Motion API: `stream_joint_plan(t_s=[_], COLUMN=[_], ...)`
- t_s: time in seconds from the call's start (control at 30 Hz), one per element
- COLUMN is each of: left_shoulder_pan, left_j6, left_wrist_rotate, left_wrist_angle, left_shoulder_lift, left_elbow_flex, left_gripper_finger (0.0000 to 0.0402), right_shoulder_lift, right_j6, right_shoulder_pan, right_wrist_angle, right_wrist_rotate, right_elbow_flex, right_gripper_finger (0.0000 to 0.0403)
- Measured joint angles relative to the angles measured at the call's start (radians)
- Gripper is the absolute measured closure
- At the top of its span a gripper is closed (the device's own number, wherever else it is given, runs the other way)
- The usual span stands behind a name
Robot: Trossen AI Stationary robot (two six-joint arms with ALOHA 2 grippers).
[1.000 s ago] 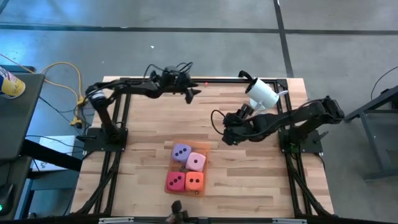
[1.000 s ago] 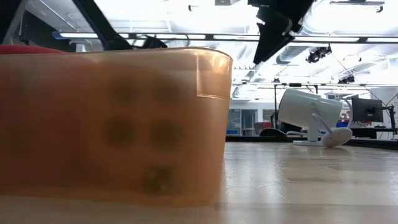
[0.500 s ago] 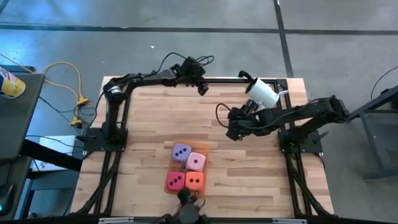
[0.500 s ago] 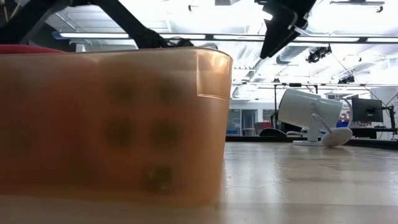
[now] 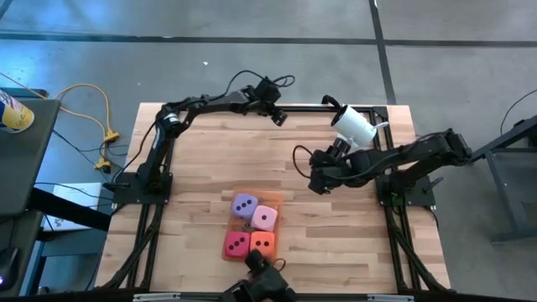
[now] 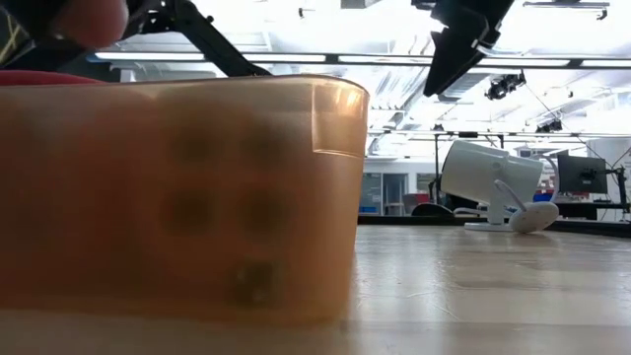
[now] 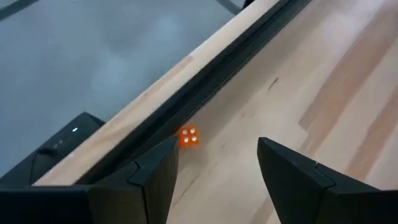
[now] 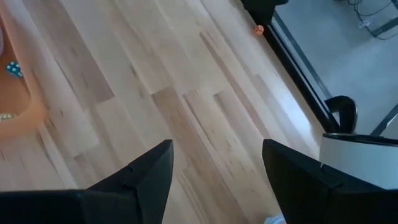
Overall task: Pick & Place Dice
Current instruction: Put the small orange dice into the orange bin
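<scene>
- pink, purple, red and orange dice (image 5: 250, 232) are seen packed two by two in the orange bin (image 5: 273, 201) near the table's front edge.
- right gripper (image 5: 315, 184), fingers parted and empty, is judged nearer; the dice lie forward and to its left.
- left gripper (image 5: 276, 117), parted and empty, is held at the far edge.

Seen from table height, the translucent orange rectangular bin (image 6: 177, 197) fills the near frame, running off its left edge; dark pips show only as blurs through it, and which soft cube they belong to cannot be told. A red sliver (image 6: 44, 77) peeks above its rim. In the left wrist view, a small orange die (image 7: 189, 136) by the black rail shows four white pips.
</scene>
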Motion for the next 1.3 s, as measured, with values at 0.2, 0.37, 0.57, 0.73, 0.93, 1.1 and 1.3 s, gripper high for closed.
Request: stream_joint_plan(t_s=[0.2, 0.37, 0.57, 0.73, 0.93, 1.1, 1.3], left_shoulder_pan=[-0.013, -0.004, -0.006, -0.003, -0.001, -0.002, -0.001], left_j6=[-0.02, -0.099, -0.114, -0.121, -0.124, -0.131, -0.131], left_wrist_rotate=[-0.047, -0.033, -0.032, -0.034, -0.037, -0.03, -0.029], left_wrist_angle=[-0.028, -0.045, -0.037, -0.015, -0.017, -0.013, -0.012], left_shoulder_lift=[0.002, 0.013, 0.045, 0.052, 0.058, 0.067, 0.07], left_elbow_flex=[0.0, 0.001, 0.002, 0.013, 0.013, 0.015, 0.021], left_gripper_finger=[0.0188, 0.0188, 0.0188, 0.0188, 0.0188, 0.0188, 0.0188], right_shoulder_lift=[0.0, 0.0, 0.0, 0.0, 0.0, 0.001, 0.001], right_j6=[0.016, 0.02, 0.019, 0.019, 0.019, 0.019, 0.018], right_shoulder_pan=[0.001, 0.001, 0.001, 0.001, 0.001, 0.001, 0.001], right_wrist_angle=[0.0, 0.002, 0.001, 0.005, 0.012, 0.022, 0.025], right_wrist_rotate=[0.002, 0.002, 0.003, 0.004, 0.003, 0.004, 0.003], right_elbow_flex=[-0.017, -0.017, -0.017, -0.017, -0.017, -0.017, -0.017], right_gripper_finger=[0.0168, 0.0168, 0.0168, 0.0168, 0.0168, 0.0168, 0.0168])
